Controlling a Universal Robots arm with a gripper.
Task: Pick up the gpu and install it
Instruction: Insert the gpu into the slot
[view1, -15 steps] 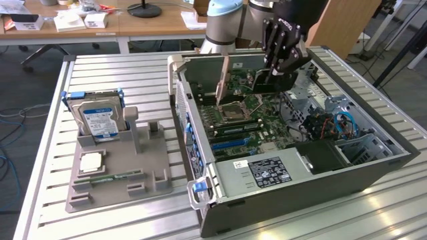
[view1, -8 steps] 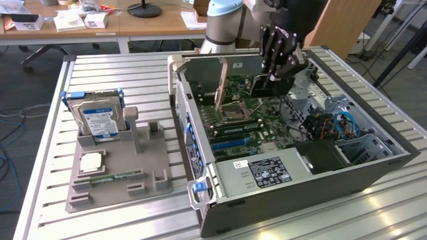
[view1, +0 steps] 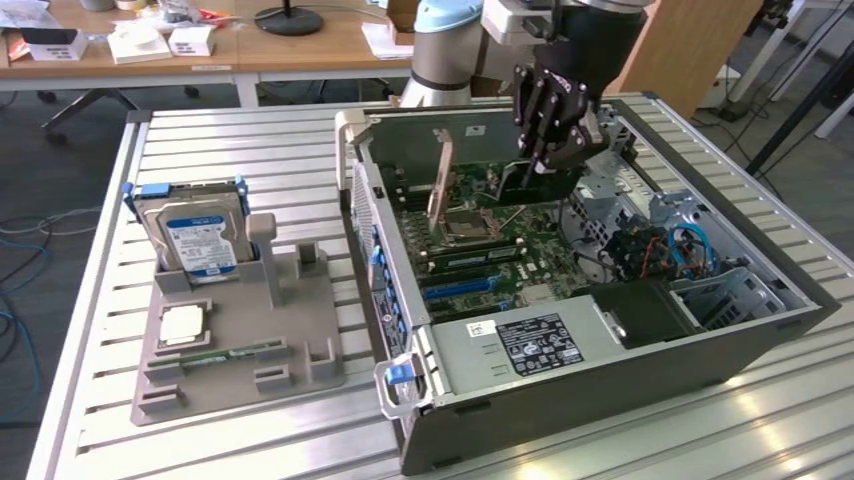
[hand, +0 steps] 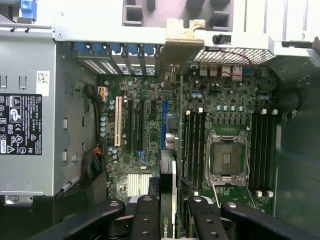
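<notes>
Two fingers (hand: 146, 217) are closed on the graphics card (hand: 169, 197), which stands on its edge over the motherboard (hand: 220, 95) slots inside the computer case (view1: 641, 400). If the edge misses its slot, pressing may bend the card or damage neighbouring parts.

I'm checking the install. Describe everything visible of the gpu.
The gpu is a thin circuit card seen edge-on from the wrist, standing upright over the green motherboard inside the open computer case. Its upper edge is dark, with a green-and-black logo label near the gripper, whose black fingers clamp it from both sides. A tan metal bracket caps its far end, clear of the case's rear slot wall. Its connector is not yet in a slot.
</notes>
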